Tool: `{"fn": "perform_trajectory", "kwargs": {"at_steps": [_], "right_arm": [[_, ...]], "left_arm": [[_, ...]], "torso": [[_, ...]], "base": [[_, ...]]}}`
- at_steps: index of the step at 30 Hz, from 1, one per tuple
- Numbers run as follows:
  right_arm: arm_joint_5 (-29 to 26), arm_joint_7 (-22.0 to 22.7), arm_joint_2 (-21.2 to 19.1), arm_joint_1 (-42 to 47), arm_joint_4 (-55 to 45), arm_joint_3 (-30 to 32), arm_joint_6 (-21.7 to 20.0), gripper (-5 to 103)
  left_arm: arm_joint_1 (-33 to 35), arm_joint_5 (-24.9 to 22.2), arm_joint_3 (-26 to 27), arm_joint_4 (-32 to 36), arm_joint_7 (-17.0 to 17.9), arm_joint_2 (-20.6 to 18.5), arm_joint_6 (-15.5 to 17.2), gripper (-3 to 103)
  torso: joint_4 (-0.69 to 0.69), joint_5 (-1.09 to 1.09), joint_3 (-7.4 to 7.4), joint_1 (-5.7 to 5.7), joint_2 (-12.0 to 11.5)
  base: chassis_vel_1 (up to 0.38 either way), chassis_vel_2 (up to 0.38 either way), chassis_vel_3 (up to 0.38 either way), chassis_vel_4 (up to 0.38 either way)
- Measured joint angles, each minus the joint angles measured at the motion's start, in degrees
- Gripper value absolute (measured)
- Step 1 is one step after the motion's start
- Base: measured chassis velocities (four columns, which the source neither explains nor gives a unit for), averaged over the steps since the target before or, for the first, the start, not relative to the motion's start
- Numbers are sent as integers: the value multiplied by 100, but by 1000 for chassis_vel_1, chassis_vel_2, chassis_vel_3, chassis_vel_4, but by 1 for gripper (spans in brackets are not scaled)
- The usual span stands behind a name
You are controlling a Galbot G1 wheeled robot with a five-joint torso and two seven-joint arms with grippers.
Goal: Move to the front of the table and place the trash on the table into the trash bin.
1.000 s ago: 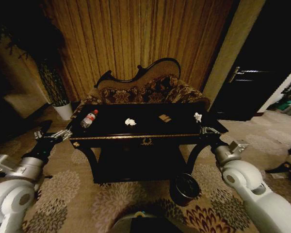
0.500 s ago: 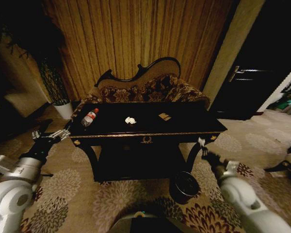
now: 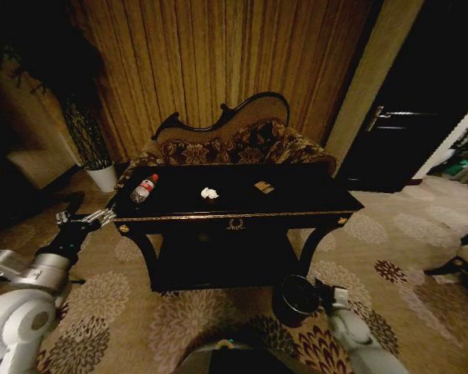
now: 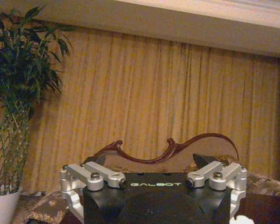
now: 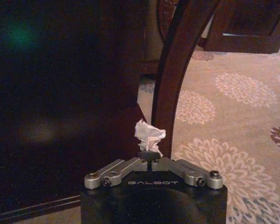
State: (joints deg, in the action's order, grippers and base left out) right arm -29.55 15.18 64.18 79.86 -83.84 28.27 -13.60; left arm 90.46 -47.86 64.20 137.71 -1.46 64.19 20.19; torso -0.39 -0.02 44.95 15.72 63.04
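The black table (image 3: 296, 199) with gold trim stands straight ahead. On its top lie a clear bottle (image 3: 143, 188) with a red label at the left, a crumpled white paper wad (image 3: 209, 193) in the middle and a tan wrapper scrap (image 3: 264, 187) to its right. My right gripper (image 3: 321, 288) is low, just right of the dark round trash bin (image 3: 295, 301) on the floor. In the right wrist view that gripper (image 5: 151, 161) is shut on another white paper wad (image 5: 149, 134), beside a table leg (image 5: 177, 70). My left gripper (image 3: 101, 216) hangs open off the table's left corner.
A carved-back patterned sofa (image 3: 242, 144) stands behind the table, in front of a curtain. A plant in a white pot (image 3: 101, 178) is at the back left. Patterned carpet (image 3: 413, 257) spreads on both sides. A dark door (image 3: 405, 132) is at the right.
My right arm has come down from the table's right end to floor height beside the trash bin, carrying the white paper wad. The left arm has hardly moved.
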Motion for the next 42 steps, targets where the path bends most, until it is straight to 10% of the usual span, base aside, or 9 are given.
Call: {"fn": "perform_trajectory", "kwargs": {"at_steps": [10, 33, 42], "right_arm": [[618, -70, 201, -466, 1209, -34, -93, -1], [606, -87, 180, -294, 955, 77, -97, 91], [529, -109, 164, -292, 936, 94, -97, 100]], "left_arm": [[46, -3, 63, -13, -41, -3, -100, 100], [28, 1, 16, -48, -96, 18, -114, 100], [19, -15, 11, -76, -100, 12, -117, 100]], "torso": [[-3, 2, 0, 0, 0], [-3, 2, 0, 0, 0], [-3, 2, 0, 0, 0]], "base": [[0, 0, 0, 0], [0, 0, 0, 0], [0, 0, 0, 0]]}}
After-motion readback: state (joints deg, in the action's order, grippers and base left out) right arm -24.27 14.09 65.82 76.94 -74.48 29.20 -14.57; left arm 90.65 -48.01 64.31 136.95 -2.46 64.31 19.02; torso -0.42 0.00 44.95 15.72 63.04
